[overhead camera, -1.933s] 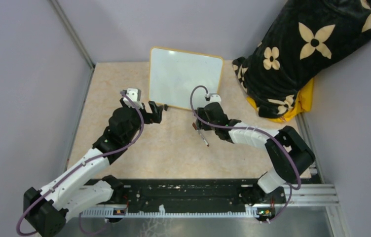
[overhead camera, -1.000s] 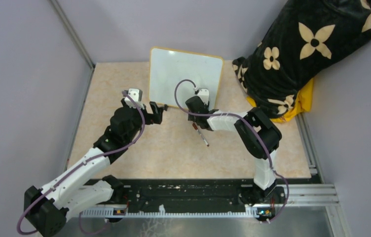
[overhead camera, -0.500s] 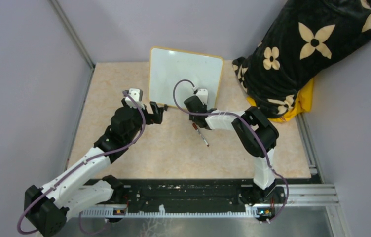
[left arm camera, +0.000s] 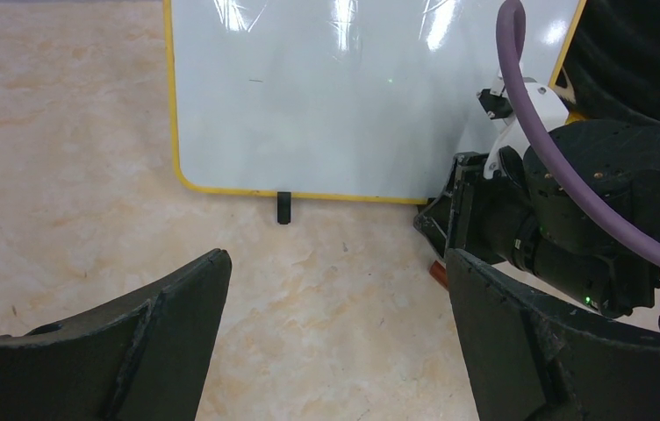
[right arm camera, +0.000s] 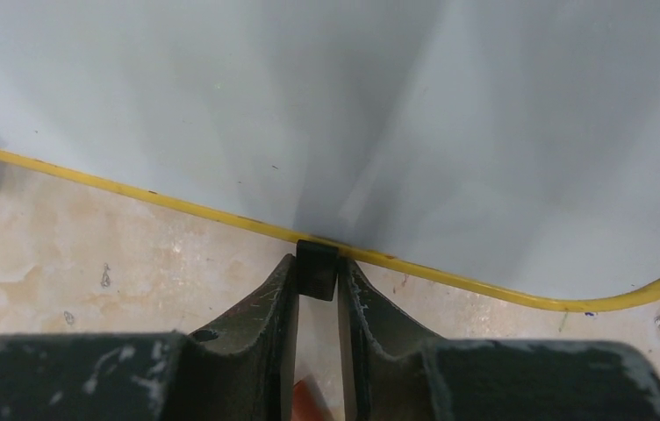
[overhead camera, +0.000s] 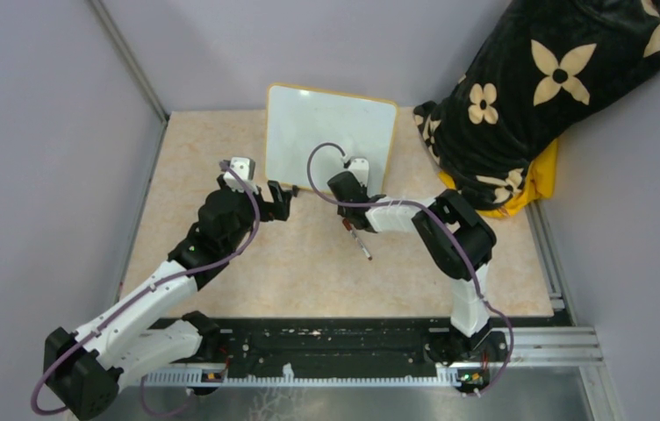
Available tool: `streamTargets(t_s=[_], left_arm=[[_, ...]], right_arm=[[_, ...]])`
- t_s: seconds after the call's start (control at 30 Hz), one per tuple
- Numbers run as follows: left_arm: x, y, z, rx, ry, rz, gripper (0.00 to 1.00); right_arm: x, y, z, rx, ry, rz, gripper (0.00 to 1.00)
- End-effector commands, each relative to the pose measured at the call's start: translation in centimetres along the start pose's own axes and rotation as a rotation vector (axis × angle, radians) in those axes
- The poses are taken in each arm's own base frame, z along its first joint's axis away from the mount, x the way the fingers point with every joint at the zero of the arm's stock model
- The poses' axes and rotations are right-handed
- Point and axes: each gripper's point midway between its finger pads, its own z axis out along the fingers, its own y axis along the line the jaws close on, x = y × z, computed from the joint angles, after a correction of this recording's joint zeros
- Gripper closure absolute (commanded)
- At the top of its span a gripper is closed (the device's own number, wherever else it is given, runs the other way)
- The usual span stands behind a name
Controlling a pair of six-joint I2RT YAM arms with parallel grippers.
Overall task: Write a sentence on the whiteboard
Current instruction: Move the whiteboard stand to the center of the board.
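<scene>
The whiteboard [overhead camera: 331, 140] stands propped at the far side of the table [overhead camera: 212, 149], bare of writing. It looks light, thin and stiff, with a slick, glossy face. I'd expect it to skid or tip under a pen's push, so the frame or feet seem the best places to hold it. The right gripper [right arm camera: 318, 279] is pinched narrow on the foot [right arm camera: 317, 259] under the board's lower edge. The left gripper [left arm camera: 337, 263] gapes wide and empty before the board's other foot [left arm camera: 283, 207]. A marker [overhead camera: 360, 241] lies just in front of the board.

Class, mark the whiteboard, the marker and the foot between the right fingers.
whiteboard [overhead camera: 326, 132], top view, bare white face.
marker [overhead camera: 363, 248], top view, mid-barrel.
foot [right arm camera: 317, 270], right wrist view, front face.
</scene>
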Motion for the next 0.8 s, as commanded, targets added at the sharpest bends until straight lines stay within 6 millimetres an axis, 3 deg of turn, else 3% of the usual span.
streamTargets(t_s=[0.0,0.27,0.77], left_arm=[[-1.5,-0.8,0.0,0.021,-0.026,-0.011,0.01],[-1.6,-0.9,0.0,0.025,-0.028,-0.012,0.01],[-1.2,-1.1,0.2,0.036,-0.017,-0.008,0.01]], right_arm=[[-1.1,-1.0,-0.4,0.01,-0.037,-0.018,0.87],[0.3,-2.6,-1.8,-0.01,-0.008,-0.091,1.0],[3.3,-4.7,-4.8,-0.095,0.057,-0.278,1.0]])
